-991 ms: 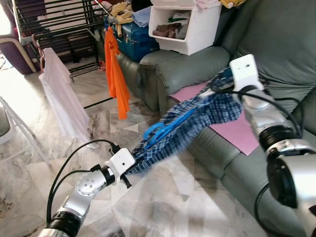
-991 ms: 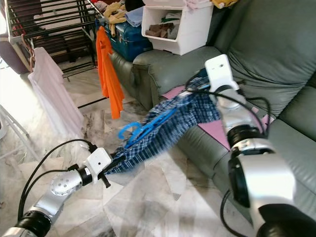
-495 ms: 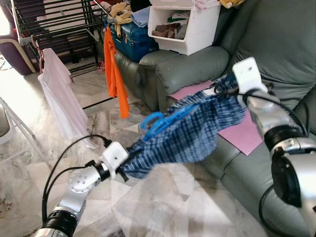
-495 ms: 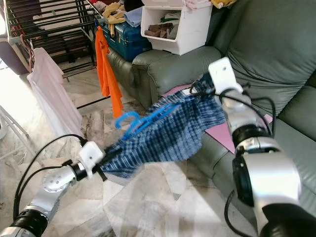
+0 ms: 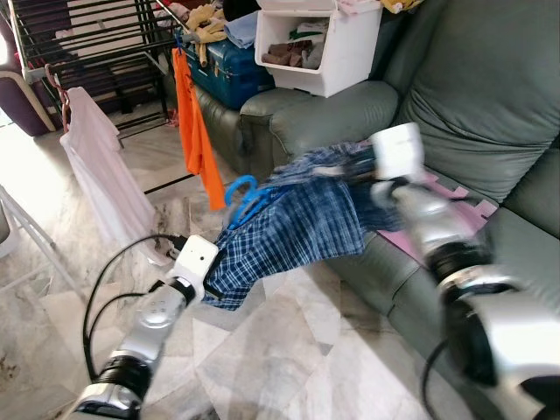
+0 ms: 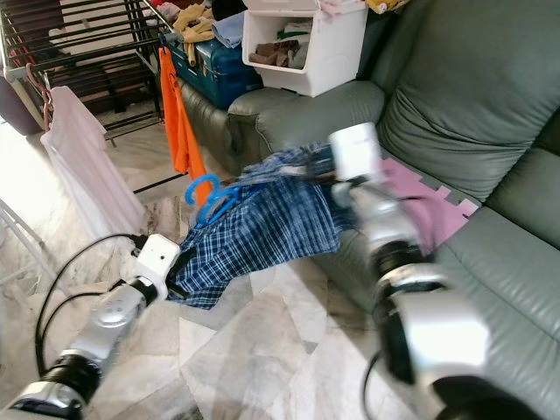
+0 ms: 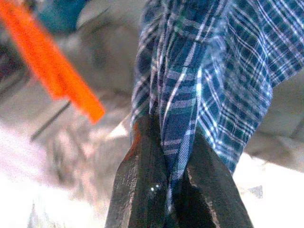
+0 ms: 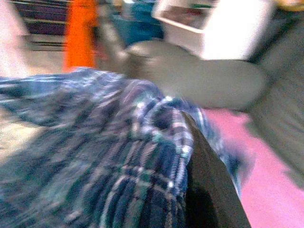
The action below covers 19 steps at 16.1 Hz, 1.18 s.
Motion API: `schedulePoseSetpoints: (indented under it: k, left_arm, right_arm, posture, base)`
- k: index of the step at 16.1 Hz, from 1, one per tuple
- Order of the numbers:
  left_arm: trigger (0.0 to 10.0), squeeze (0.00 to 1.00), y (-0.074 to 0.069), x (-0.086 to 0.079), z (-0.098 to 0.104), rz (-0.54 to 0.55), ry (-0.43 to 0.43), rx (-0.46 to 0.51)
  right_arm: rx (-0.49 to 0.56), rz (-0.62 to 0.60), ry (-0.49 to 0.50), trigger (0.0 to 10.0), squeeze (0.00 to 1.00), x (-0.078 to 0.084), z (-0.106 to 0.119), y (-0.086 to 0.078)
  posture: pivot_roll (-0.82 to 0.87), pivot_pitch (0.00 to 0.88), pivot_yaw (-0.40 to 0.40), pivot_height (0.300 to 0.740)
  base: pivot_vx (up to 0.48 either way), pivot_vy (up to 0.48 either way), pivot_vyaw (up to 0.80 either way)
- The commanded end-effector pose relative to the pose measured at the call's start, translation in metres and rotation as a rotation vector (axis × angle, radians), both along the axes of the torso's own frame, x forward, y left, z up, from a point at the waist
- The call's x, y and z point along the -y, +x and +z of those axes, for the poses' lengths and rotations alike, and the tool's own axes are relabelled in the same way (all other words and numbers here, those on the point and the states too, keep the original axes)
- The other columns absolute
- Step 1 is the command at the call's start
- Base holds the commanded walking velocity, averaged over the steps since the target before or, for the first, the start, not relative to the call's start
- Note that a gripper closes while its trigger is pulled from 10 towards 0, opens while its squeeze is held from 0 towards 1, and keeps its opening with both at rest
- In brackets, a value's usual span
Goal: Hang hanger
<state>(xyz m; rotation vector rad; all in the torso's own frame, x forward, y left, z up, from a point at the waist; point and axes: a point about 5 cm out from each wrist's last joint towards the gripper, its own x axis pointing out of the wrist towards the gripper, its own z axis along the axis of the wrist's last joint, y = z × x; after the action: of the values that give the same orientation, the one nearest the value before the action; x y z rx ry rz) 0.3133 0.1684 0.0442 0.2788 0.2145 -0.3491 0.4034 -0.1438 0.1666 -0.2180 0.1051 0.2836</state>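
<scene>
I hold a blue plaid shirt [image 5: 293, 229] up in the air between my 2 arms. My left gripper [image 7: 166, 164] is at about 8 o'clock in the head view, and its 2 black fingers [image 7: 140, 175] are pinched tight on the shirt's low edge. My right gripper [image 8: 190, 156] is near the middle, up by the shirt's top. Cloth is bunched over 1 dark finger there, and I cannot tell if it is closed. I think the cloth is pulled out like this so the shirt stays spread on its hanger and does not slide off.

The blue hanger [image 5: 245, 194] is inside the shirt. Its hook sticks out at the top, at about 11 o'clock from the shirt's middle, and it is not on any rail yet.

The black drying rack [image 5: 96, 52] is far off at 11 o'clock. A white shirt [image 5: 109, 179] hangs near it at 9 o'clock, and an orange garment [image 5: 194, 131] hangs just beyond the hook. Both are between me and the rack, so I think they could get in the way. The green sofa [image 5: 472, 96] with a pink mat [image 6: 420, 206] is at 3 o'clock. A white bin [image 5: 319, 44] and a blue case [image 5: 223, 61] sit at 12 o'clock.
</scene>
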Motion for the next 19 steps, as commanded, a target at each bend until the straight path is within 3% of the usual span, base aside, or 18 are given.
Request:
schedulePoseSetpoints:
  k: [1,3,4,6,7,8,9,11,12,13,16,19]
  left_arm:
    - [10.0,0.0,0.007,-0.014,0.003,0.159,-0.061,-0.019]
    - [10.0,0.0,0.012,-0.006,0.005,0.206,-0.133,-0.037]
    - [10.0,0.0,0.017,0.001,0.009,0.225,-0.205,-0.045]
    - [10.0,0.0,0.022,0.0,0.013,0.264,-0.246,-0.055]
    - [10.0,0.0,0.024,-0.003,0.014,0.3,-0.268,-0.06]
    - [10.0,0.0,0.025,-0.004,0.015,0.318,-0.28,-0.065]
    - [10.0,0.0,0.027,-0.008,0.016,0.378,-0.34,-0.085]
    - [10.0,0.0,0.027,-0.017,0.016,0.453,-0.346,-0.09]
    - [10.0,0.0,0.027,-0.022,0.015,0.496,-0.354,-0.096]
    - [10.0,0.0,0.026,-0.033,0.014,0.564,-0.342,-0.101]
    - [10.0,0.0,0.024,-0.044,0.013,0.64,-0.343,-0.109]
    - [10.0,0.0,0.026,-0.043,0.017,0.567,-0.286,-0.078]
  right_arm:
    - [-0.044,0.111,0.014,10.0,0.0,-0.018,-0.014,-0.007]
    - [-0.108,0.282,-0.009,10.0,0.0,-0.046,-0.04,-0.025]
    - [-0.211,0.371,-0.073,10.0,0.0,-0.055,-0.068,-0.041]
    - [-0.255,0.484,-0.168,10.0,0.0,-0.059,-0.088,-0.057]
    - [-0.259,0.517,-0.189,10.0,1.0,-0.06,-0.093,-0.063]
    - [-0.255,0.528,-0.204,10.0,1.0,-0.061,-0.095,-0.066]
    - [-0.211,0.596,-0.331,10.0,1.0,-0.064,-0.1,-0.076]
    - [-0.067,0.697,-0.581,10.0,1.0,-0.065,-0.101,-0.086]
    - [-0.005,0.722,-0.647,10.0,1.0,-0.064,-0.099,-0.087]
    - [0.02,0.753,-0.603,10.0,1.0,-0.065,-0.093,-0.09]
    - [0.073,0.766,-0.603,10.0,1.0,-0.065,-0.086,-0.094]
    - [0.063,0.807,-0.585,10.0,1.0,-0.061,-0.087,-0.097]
  posture:
    - [-0.12,0.0,0.03,0.74]
    - [-0.12,0.0,0.03,0.74]
    - [-0.12,0.0,0.027,0.74]
    - [-0.12,0.0,0.026,0.74]
    - [-0.12,0.0,0.026,0.74]
    - [-0.12,0.0,0.026,0.74]
    - [-0.12,0.0,0.027,0.74]
    - [-0.12,0.0,0.03,0.74]
    - [-0.12,0.0,0.033,0.74]
    - [-0.12,0.0,0.034,0.74]
    - [-0.13,0.0,0.039,0.74]
    - [-0.13,0.0,0.039,0.74]
  base:
    - [0.0,0.0,0.0]
    - [0.0,0.0,0.0]
    - [0.0,0.0,0.0]
    - [0.0,0.0,0.0]
    - [0.0,0.0,0.0]
    - [0.0,0.0,0.0]
    - [0.0,0.0,0.0]
    - [0.0,0.0,0.0]
    - [0.0,0.0,0.0]
    - [0.0,0.0,0.0]
    - [0.0,0.0,0.0]
    - [0.0,0.0,0.0]
